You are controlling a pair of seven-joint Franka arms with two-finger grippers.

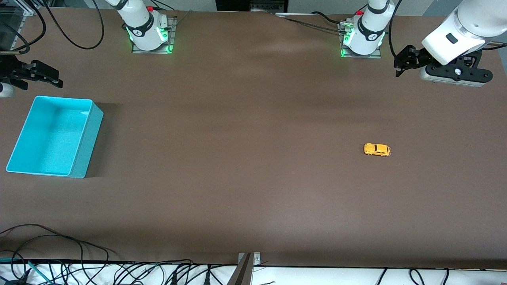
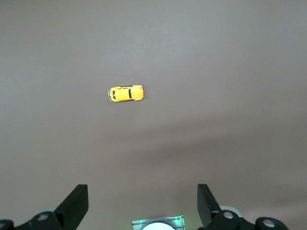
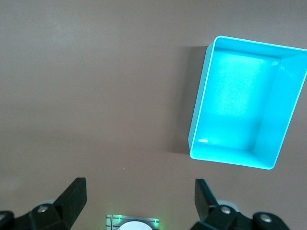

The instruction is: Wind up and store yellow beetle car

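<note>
The yellow beetle car [image 1: 377,149] stands on its wheels on the brown table, toward the left arm's end; the left wrist view shows it [image 2: 126,93] from above, well ahead of the fingers. My left gripper [image 1: 400,67] [image 2: 142,191] hangs open and empty in the air near its base, over bare table. The turquoise bin [image 1: 88,138] [image 3: 199,115] sits empty at the right arm's end. My right gripper [image 1: 59,79] [image 3: 139,184] is open and empty too, in the air by the bin's end that lies farther from the front camera.
The two arm bases [image 1: 150,35] [image 1: 362,39] stand along the table edge farthest from the front camera. Loose cables [image 1: 59,269] and a metal bracket [image 1: 249,259] lie at the nearest edge. Bare brown table [image 1: 237,158] stretches between car and bin.
</note>
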